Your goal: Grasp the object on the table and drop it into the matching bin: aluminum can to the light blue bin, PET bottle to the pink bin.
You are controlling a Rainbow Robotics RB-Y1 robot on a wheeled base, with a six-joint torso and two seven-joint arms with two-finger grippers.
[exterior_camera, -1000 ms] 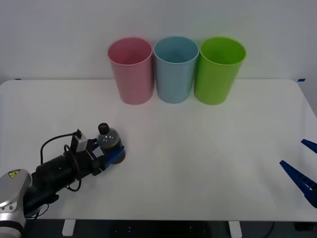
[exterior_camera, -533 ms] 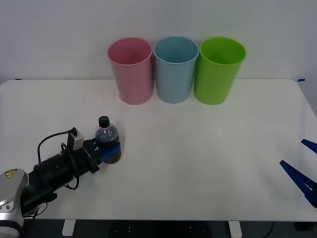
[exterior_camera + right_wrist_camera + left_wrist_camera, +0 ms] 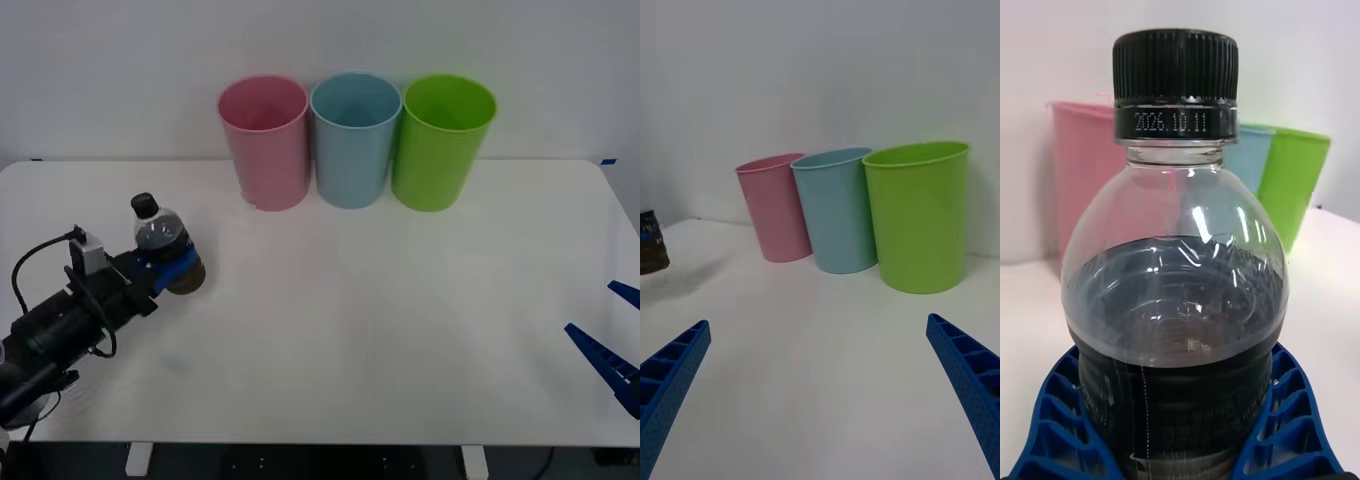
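Upright PET bottle (image 3: 160, 236) with black cap, clear shoulder and dark lower body, over the left part of the white table (image 3: 400, 330), well short of the bins. Clamped around its dark lower body by the left gripper (image 3: 172, 272) — blue ribbed fingers (image 3: 1052, 420) pressed against both sides of the bottle. Base of the bottle well clear of the table. Against the far wall, in a tight row: pink bin (image 3: 264, 142), light blue bin (image 3: 354, 138), green bin (image 3: 442, 140) — pink one nearest the bottle. At the near right corner of the table, right gripper (image 3: 608, 352), fingers spread wide, nothing between them.
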